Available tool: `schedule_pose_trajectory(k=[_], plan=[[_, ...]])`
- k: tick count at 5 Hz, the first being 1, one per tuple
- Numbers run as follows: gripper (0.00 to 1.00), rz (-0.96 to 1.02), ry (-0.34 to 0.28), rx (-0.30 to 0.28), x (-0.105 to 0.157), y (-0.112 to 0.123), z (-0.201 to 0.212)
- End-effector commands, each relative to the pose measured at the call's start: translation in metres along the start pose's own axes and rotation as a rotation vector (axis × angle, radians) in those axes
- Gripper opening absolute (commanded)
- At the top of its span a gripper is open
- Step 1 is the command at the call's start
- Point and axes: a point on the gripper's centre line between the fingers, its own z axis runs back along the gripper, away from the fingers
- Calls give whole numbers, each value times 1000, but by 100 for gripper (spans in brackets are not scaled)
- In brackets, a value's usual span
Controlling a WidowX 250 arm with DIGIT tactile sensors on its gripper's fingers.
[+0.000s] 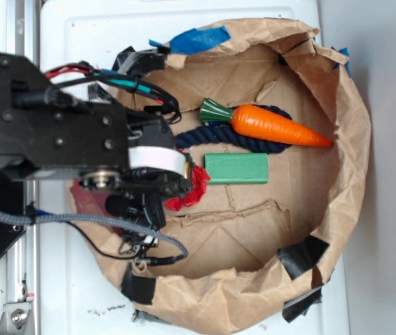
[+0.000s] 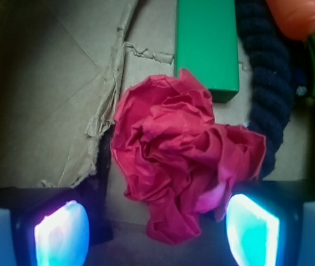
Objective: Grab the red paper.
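The red paper (image 2: 179, 160) is a crumpled wad lying on the brown paper floor, and in the wrist view its lower folds hang down between my two glowing pads. My gripper (image 2: 157, 233) is open, the pads set wide on either side; the right pad (image 2: 253, 230) is close to the paper's edge and the left pad stands clear of it. In the exterior view only a sliver of the red paper (image 1: 192, 190) shows from under the black arm, with the gripper (image 1: 157, 187) right over it, just left of the green block (image 1: 236, 168).
A green block (image 2: 207, 44) lies just past the paper. A dark blue rope (image 1: 254, 138) and an orange toy carrot (image 1: 271, 125) lie beyond it. The crumpled brown paper wall (image 1: 348, 160) rings the area, patched with black tape (image 1: 302, 255).
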Motion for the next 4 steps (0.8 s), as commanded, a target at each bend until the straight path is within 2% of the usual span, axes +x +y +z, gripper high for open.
schedule_pose_trajectory(k=[1,3,4], plan=[[100,47,-3,-8,13,6,3],[100,82,1,5,33,19,6],[100,89,-2,16,34,20,6]])
